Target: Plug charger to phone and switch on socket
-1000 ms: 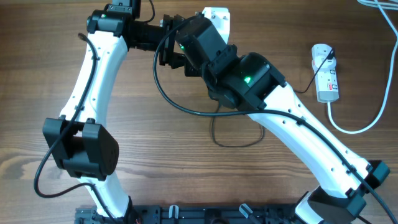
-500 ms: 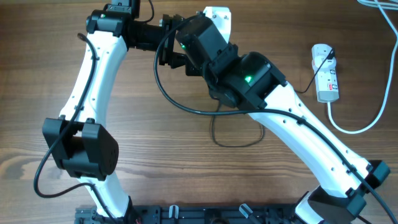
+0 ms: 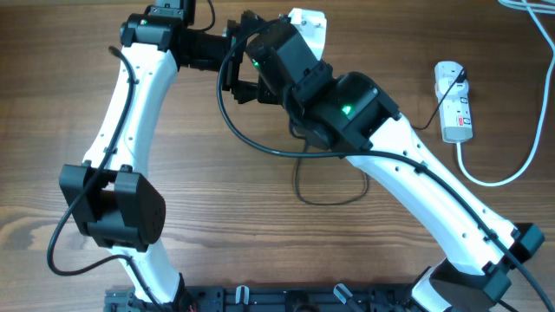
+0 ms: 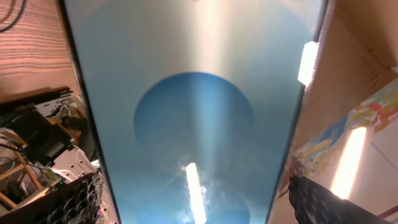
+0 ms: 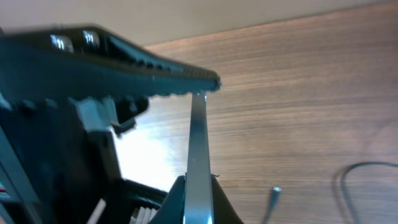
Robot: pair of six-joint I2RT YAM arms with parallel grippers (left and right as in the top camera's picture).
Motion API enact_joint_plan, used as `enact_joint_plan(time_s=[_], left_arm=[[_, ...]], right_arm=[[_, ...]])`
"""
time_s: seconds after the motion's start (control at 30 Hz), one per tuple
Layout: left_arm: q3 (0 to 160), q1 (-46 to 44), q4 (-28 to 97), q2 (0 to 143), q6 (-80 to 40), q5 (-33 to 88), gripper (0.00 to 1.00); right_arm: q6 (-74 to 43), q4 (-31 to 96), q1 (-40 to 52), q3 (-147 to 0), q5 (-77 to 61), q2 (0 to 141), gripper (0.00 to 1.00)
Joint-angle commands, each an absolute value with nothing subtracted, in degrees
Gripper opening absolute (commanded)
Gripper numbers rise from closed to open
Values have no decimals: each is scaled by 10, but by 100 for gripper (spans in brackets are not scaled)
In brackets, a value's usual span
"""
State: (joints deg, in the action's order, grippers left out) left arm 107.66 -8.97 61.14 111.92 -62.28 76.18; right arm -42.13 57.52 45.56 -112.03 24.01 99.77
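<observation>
The phone [image 4: 199, 93] fills the left wrist view, its blue screen glaring with lamp reflections. My left gripper [image 4: 199, 202] is open; its dark fingers [image 4: 78, 199] stand off both long edges of the phone. In the right wrist view the phone [image 5: 198, 137] is edge-on, and my right gripper [image 5: 198, 202] is shut on that thin edge. From overhead, both grippers meet at the table's far middle, with a gripper's white part [image 3: 305, 24] showing beyond them. The charger's thin black cable [image 3: 329, 198] loops on the table and its small plug tip [image 5: 272, 196] lies loose. The socket [image 3: 454, 102] lies at the far right.
A white cord [image 3: 512, 173] curves from the socket towards the right edge. The left arm [image 3: 130, 113] and right arm [image 3: 416, 173] cross much of the wooden table [image 3: 217, 225]. A black rail [image 3: 260, 299] runs along the near edge.
My left gripper has opened off the phone's sides. My right gripper has closed onto the phone's edge.
</observation>
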Motion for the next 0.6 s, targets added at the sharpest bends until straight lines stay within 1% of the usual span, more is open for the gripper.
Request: enact_joint_plan(time_s=[0.0,0.23,0.27,0.37,0.43,0.5,0.53,0.57], left_arm=[[1088,-92,610,1101,-656,777,100],[1088,-92,610,1101,-666,777,99],[1088,-92,610,1101,-666,777,96],[1088,-92,610,1101,-671,777,76],[1088,-92,610,1101,-696,777,73],[1088,-92,610,1101,-700,777,68],[1088,-92,610,1101,-700,777,63],[1088,-92,610,1101,-700,777,60]], right_arm=[[-543,557,456,-1133,246,979,4],[-838,551,450,-1133,276,951,5],[-877,550,450,-1133,276,950,5],[-978,561,450,-1133,276,950,5],[-1072,580,450,-1133,270,950,5],[-1115,596,450,-1133,270,950,5],[-1132,604,450,-1133,270,950,5],[-1144,610,450,-1132,270,950,6]])
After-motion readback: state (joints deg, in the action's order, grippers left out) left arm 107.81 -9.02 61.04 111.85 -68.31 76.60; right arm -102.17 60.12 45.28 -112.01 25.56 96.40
